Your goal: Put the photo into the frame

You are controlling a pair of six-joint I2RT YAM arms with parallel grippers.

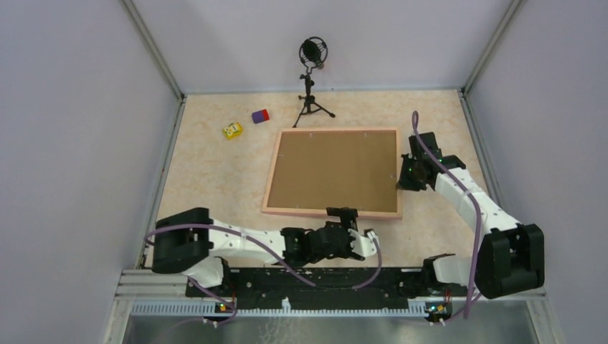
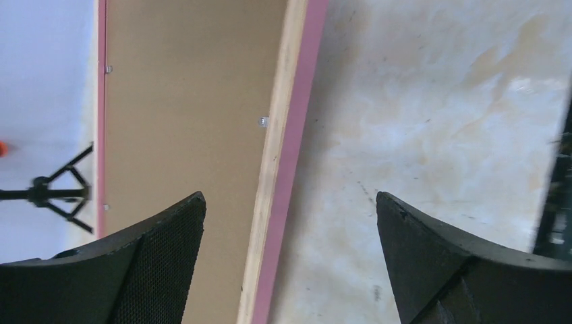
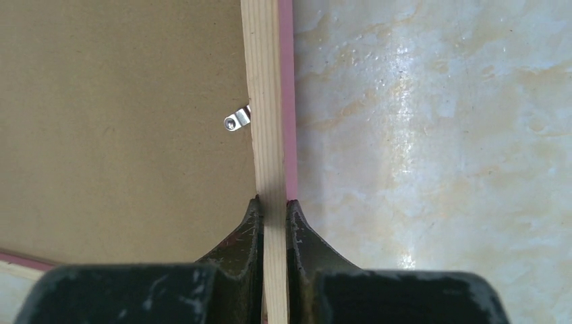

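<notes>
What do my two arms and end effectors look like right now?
The left arm and right arm have white links, black joint housings and purple cables. The left end effector and right end effector have black, curved, tapering fingers.

This was a robotics lab test cell, not a lived-in room; a small microphone on a black tripod (image 1: 312, 79) stood at the far end of a marble-patterned counter (image 1: 215, 172); plain pale panels (image 1: 72, 107) rose behind it and to both sides, joined by bare aluminium posts (image 1: 153, 49); nearer than the microphone, a metal rail (image 1: 301, 285) carried a bolted left arm (image 1: 244, 247) and right arm (image 1: 473, 201), purple cables (image 1: 416, 132) looping along them; a yellow block (image 1: 231, 130) and a purple-and-red block (image 1: 260, 115) lay just left of the tripod.
</notes>
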